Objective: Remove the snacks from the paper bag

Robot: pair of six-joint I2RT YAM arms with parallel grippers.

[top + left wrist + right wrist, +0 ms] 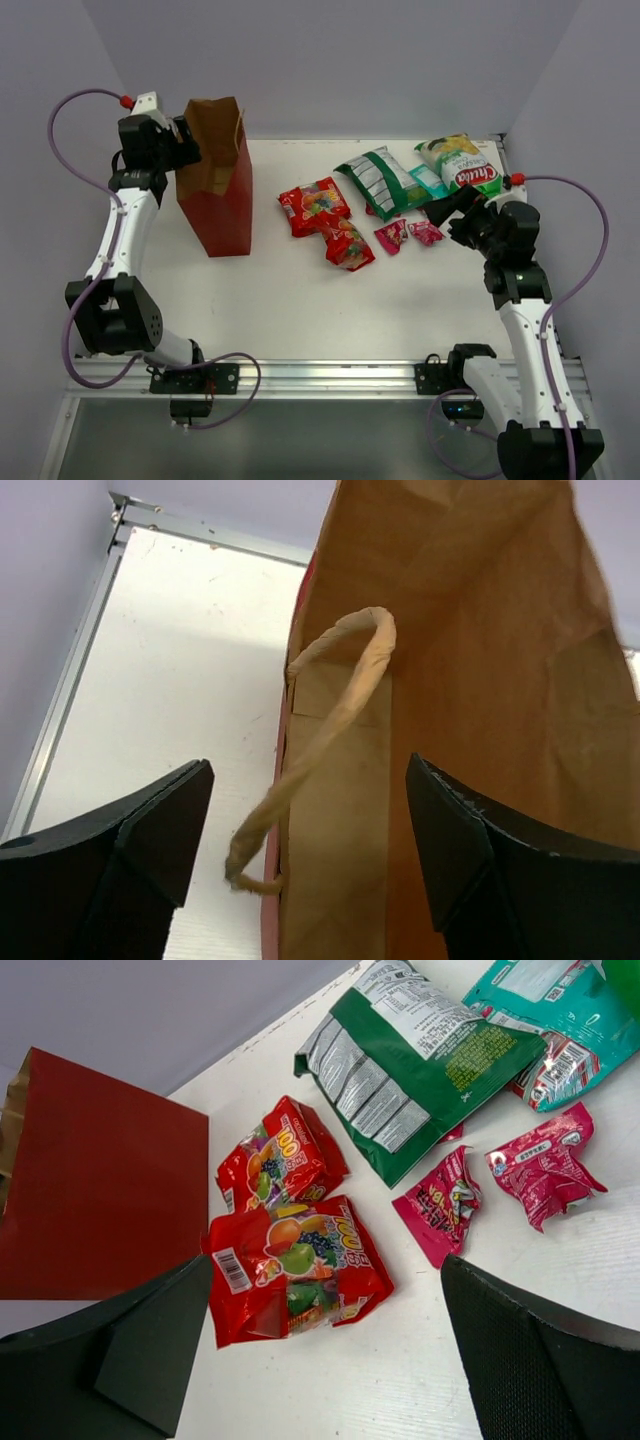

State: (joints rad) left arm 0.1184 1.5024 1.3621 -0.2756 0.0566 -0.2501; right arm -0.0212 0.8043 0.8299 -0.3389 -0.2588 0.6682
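**Both pincers open: left astride the bag's rim, right above the snacks**

The left pincer (310,780) is unclenched and grips nothing. Its jaws stand either side of the paper bag (480,630) wall and twisted handle (340,700). The bag looks light, floppy and easy to tip, so the rim is the best hold. Its bottom is hidden.

The right pincer (325,1265) gapes empty. Just beside it lie pink sachets (440,1205) and a green-and-white packet (410,1070); beyond them are red fruit-sweet packets. All look slick and crinkly, best pinched by a sealed edge. Bare table (300,300) behind gives room.
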